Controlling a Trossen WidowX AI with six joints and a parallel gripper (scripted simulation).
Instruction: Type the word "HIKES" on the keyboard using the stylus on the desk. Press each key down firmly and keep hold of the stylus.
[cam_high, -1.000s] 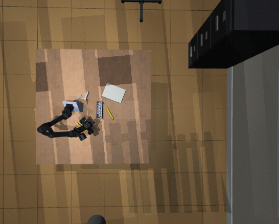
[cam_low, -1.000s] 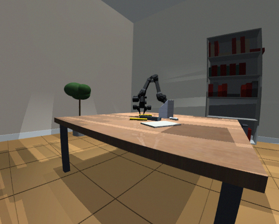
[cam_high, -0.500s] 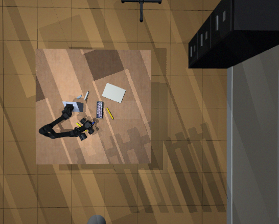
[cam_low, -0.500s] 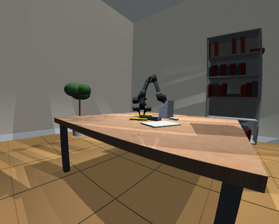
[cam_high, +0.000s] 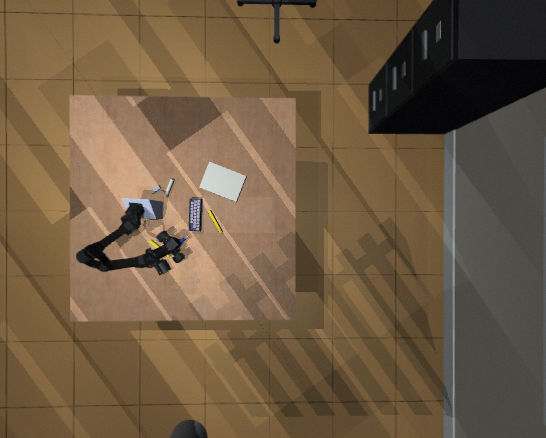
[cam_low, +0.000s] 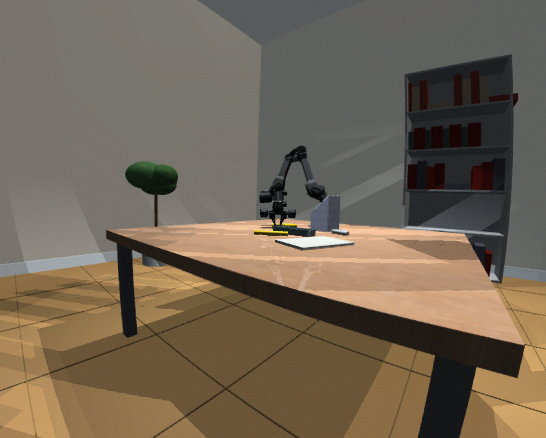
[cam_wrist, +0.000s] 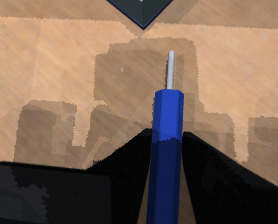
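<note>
The blue stylus (cam_high: 183, 240) (cam_wrist: 168, 110) with a thin grey tip shows between the fingers. My gripper (cam_low: 278, 223) (cam_wrist: 166, 136) is shut on the stylus, a finger against each side, and its tip points forward, toward the top of the wrist view. The fingers are low over the desk; whether the stylus touches the desk is hard to tell. The dark keyboard (cam_high: 195, 214) (cam_low: 300, 232) with pale keys lies beyond the tip; one corner of the keyboard (cam_wrist: 142, 15) shows at the top of the wrist view, apart from the tip.
A yellow bar (cam_high: 215, 221) (cam_low: 271, 233) lies beyond the keyboard; another yellow bar (cam_high: 154, 244) is partly under the arm. A white pad (cam_high: 223, 181) (cam_low: 315, 243) lies past the keyboard. A grey block (cam_low: 326, 215) stands by the arm's base, with a small white piece (cam_high: 170, 186) nearby.
</note>
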